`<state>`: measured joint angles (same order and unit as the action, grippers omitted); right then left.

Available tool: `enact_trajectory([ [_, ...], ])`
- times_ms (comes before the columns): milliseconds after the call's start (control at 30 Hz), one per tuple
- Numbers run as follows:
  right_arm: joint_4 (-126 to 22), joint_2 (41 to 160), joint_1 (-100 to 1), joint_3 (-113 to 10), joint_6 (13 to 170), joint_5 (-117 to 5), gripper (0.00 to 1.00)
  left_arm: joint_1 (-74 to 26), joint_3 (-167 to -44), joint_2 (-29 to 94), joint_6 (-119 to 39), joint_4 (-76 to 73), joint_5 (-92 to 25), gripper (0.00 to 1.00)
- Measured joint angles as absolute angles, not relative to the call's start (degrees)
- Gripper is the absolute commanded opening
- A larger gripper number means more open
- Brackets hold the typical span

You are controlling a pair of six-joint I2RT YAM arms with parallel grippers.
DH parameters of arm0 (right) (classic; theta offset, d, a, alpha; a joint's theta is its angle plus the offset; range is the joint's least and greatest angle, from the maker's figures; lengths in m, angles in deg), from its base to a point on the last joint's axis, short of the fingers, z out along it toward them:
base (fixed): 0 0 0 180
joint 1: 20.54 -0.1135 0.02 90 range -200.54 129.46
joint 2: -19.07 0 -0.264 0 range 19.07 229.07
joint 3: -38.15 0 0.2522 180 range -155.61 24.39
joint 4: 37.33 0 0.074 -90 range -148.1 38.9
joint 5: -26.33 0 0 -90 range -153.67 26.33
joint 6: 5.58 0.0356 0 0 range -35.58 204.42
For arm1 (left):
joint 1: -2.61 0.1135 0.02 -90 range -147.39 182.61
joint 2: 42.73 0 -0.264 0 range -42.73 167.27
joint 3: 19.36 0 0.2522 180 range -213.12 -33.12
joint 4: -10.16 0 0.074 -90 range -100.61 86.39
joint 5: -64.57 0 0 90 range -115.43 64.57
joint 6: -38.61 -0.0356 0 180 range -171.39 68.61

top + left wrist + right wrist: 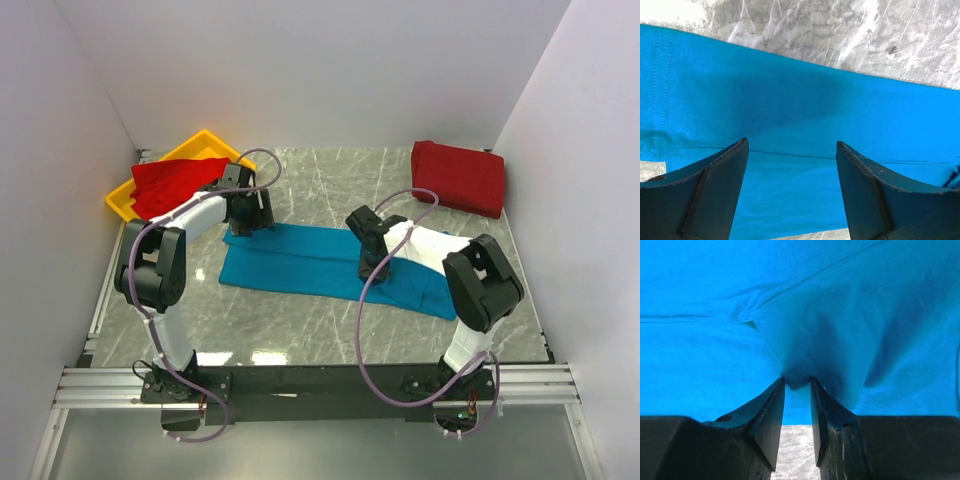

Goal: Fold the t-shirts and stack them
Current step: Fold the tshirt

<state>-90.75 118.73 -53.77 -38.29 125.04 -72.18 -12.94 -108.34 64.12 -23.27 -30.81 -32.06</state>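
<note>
- Top external view, nearest part: the two arms are fixed at 6 o'clock, at the near edge of the table (300, 330), and both reach out over the marble.
- The right gripper (370, 268) is down on the near edge of the teal-blue t-shirt (300, 262), a little toward 3 o'clock from the centre.
- In the right wrist view its fingers (771, 410) stand narrow. The hem of the shirt is puckered at the tips, with creases running away from them, so I judge that the cloth is pinched there.
- The teal-blue t-shirt lies flat in the middle of the table as a long band, from about 9 o'clock to about 4 o'clock. It looks already folded along its length.
- The left gripper (247, 222) is at the far edge of the band, at its 9 o'clock end.
- In the left wrist view its fingers (715, 195) are spread wide above flat blue cloth. Nothing is between them, so it holds nothing.
- Farther away, at 10 o'clock, a loose red t-shirt (165, 185) lies in the yellow tray (210, 140), not folded.
- At 1 o'clock a folded red t-shirt (458, 177) lies near the far wall, well apart from the blue one.
- As I judge it, the step in hand is the next fold of the blue band, and only one side is gripped.
- The next move probably asks the left gripper to come down and close on its own edge, so that both sides lift evenly.
- If only the right side pulls, the band may drag and the first fold may open.
</note>
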Motion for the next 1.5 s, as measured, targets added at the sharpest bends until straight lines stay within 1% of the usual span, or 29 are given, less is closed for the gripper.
enact_trajectory([
  [100,-90.7,119.6,-53.8,-38.2,125.0,-72.2,0.34,-13.0,-108.3,64.1,-23.3,-30.8,-32.1,0.76],
  [300,-90.7,119.7,-53.8,-38.2,125.0,-72.2,0.24,-13.0,-108.3,64.1,-23.3,-30.8,-32.1,0.76],
  [367,-90.7,119.7,-53.8,-38.2,125.0,-72.3,0.16,-13.0,-108.3,64.1,-23.3,-30.8,-32.1,0.76],
  [400,-90.7,119.7,-53.8,-38.2,125.0,-72.3,0.08,-13.0,-108.3,64.1,-23.3,-30.8,-32.1,0.76],
  [467,-90.7,119.7,-53.8,-38.2,125.1,-72.4,0.01,-13.0,-108.3,64.1,-23.3,-30.8,-32.1,0.76],
  [500,-90.7,119.7,-53.8,-38.2,125.2,-72.4,0.0,-13.0,-108.3,64.1,-23.3,-30.8,-32.1,0.76],
  [1500,-91.2,117.8,-53.8,-38.4,126.5,-68.1,0.0,-13.0,-107.5,64.0,-23.3,-30.8,-32.1,0.76],
])
